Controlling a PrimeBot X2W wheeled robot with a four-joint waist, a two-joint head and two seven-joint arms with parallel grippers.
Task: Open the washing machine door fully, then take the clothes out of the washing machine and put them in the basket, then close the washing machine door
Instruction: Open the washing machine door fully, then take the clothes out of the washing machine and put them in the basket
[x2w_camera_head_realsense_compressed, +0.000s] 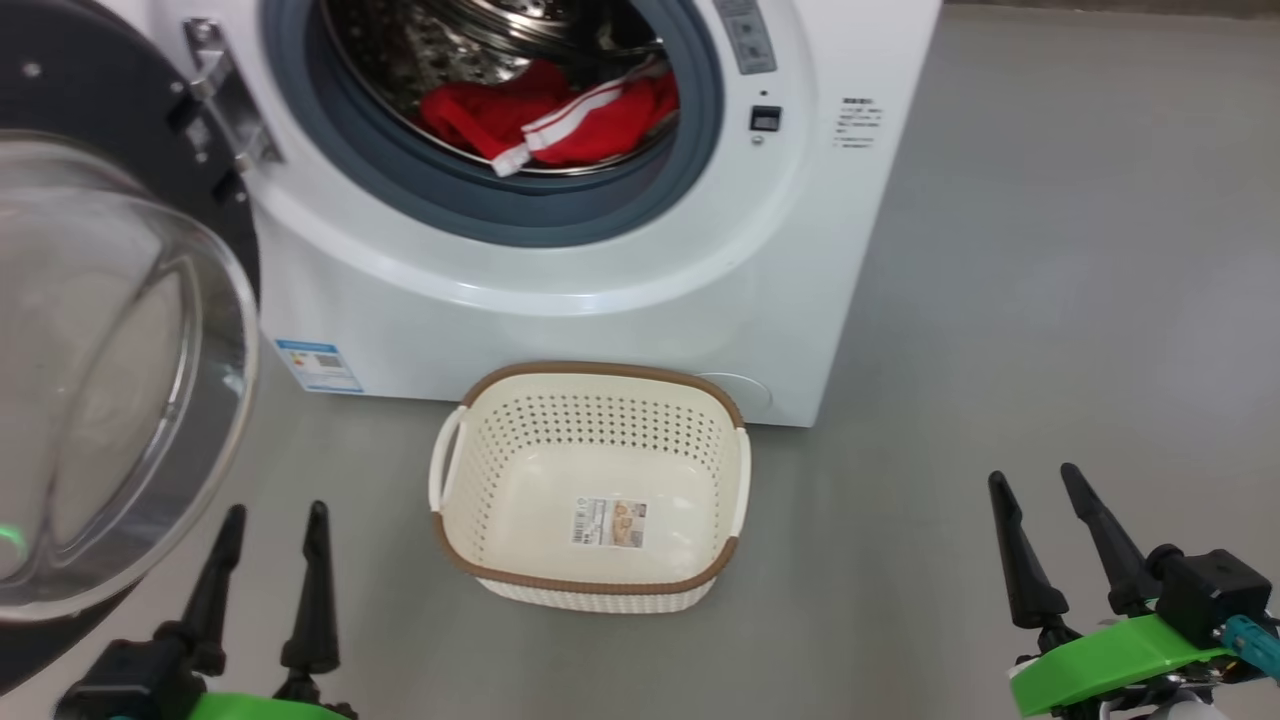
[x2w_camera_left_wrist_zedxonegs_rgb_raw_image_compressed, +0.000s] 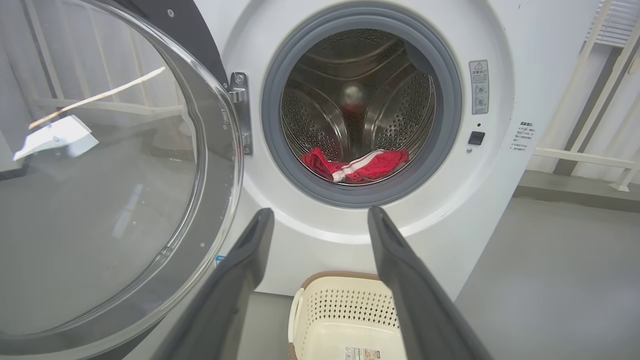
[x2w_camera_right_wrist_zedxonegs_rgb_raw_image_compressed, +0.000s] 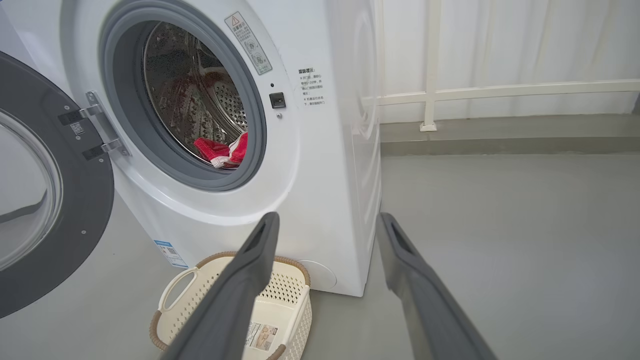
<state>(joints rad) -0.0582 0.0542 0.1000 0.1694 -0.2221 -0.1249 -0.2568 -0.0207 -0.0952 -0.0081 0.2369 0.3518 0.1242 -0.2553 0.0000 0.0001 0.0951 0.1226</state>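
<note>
The clothes (x2w_camera_head_realsense_compressed: 560, 120) lie crosswise in the drum (x2w_camera_head_realsense_compressed: 420, 50) (door (x2w_camera_head_realsense_compressed: 60, 90) already wide), dead ahead of the left hand (x2w_camera_head_realsense_compressed: 277, 510), farther from the right hand (x2w_camera_head_realsense_compressed: 1032, 474); both gape empty.

The smooth grey floor (x2w_camera_head_realsense_compressed: 1050, 300) bears the white washer (x2w_camera_head_realsense_compressed: 560, 320) at the back and the cream basket (x2w_camera_head_realsense_compressed: 600, 368), upright just in front of the washer's base.
</note>
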